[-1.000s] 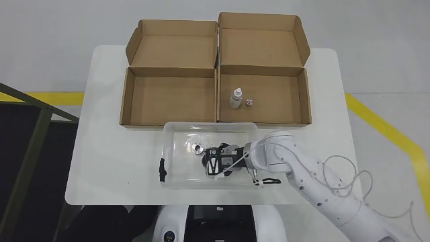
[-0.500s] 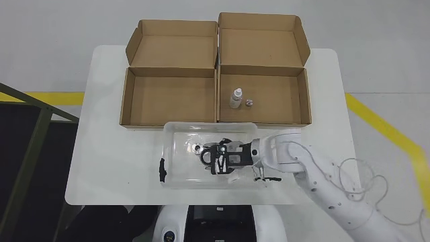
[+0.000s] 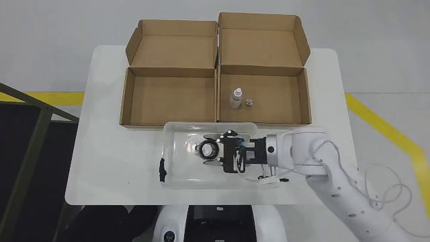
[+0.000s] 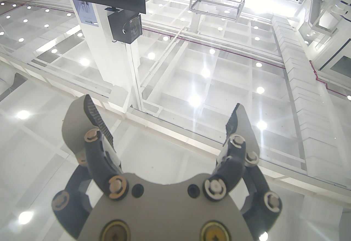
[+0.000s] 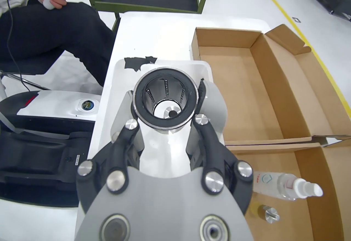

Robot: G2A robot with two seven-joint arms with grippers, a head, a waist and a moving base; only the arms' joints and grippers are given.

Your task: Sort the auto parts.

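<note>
Already a spray bottle [image 3: 235,97] and a small metal cylinder [image 3: 249,101] lie in the right box [image 3: 295,107], while the right tool [image 5: 166,94] holds a linear bearing [image 5: 164,71], not yet sorted.

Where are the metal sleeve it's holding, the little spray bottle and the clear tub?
linear bearing [image 5: 164,71], right wrist view, its dark front rim.
spray bottle [image 5: 274,183], right wrist view, its clear body.
clear tub [image 3: 178,165], top view, bare floor by its wall.

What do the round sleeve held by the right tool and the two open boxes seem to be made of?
Silvery cylindrical sleeve: likely steel, shiny glinting wall; dull black end ring, perhaps rubber. Brown open boxes: cardboard, matte, with folded flaps.
</note>
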